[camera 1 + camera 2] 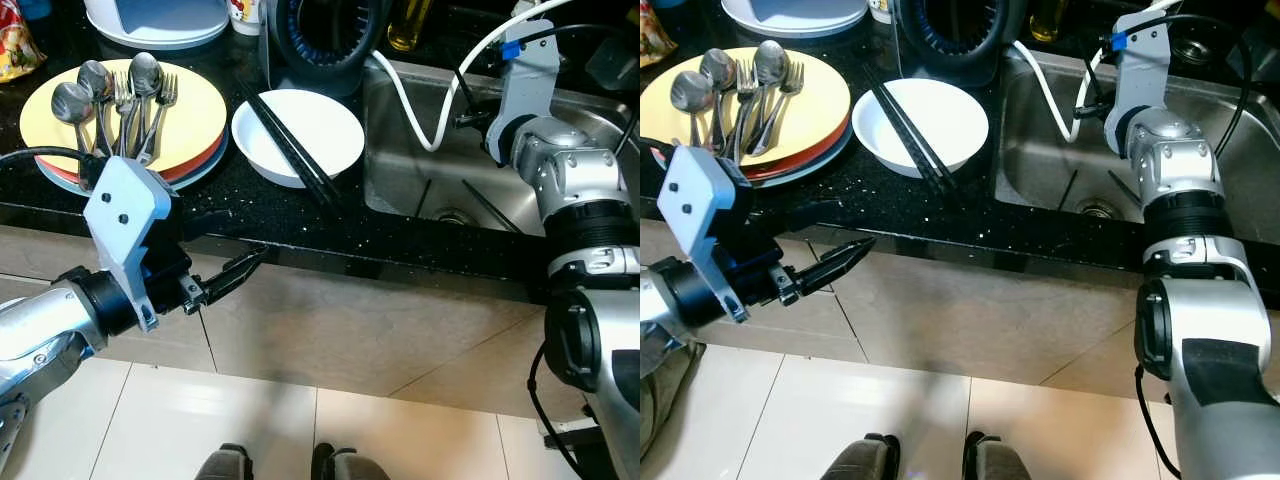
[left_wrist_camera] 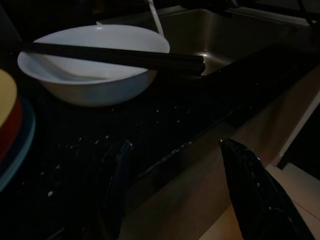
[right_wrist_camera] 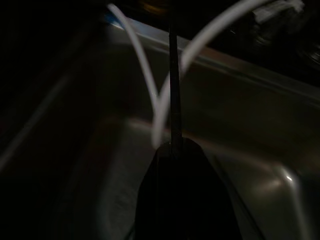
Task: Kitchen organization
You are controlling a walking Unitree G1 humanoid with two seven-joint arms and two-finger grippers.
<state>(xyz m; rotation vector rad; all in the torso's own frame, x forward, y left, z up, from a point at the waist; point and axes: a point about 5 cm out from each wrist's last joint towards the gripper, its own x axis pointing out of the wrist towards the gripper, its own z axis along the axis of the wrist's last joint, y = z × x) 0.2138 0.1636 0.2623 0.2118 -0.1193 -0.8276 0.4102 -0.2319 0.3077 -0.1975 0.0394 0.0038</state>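
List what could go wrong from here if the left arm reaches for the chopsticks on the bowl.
1. The chopsticks lie loose across the white bowl, overhanging its rim; a nudge could roll them off the counter.
2. The left end effector sits at the counter edge, above its top, so lowering straight could bump the edge.
3. The right end effector is over the sink beside a white cable and may snag it.
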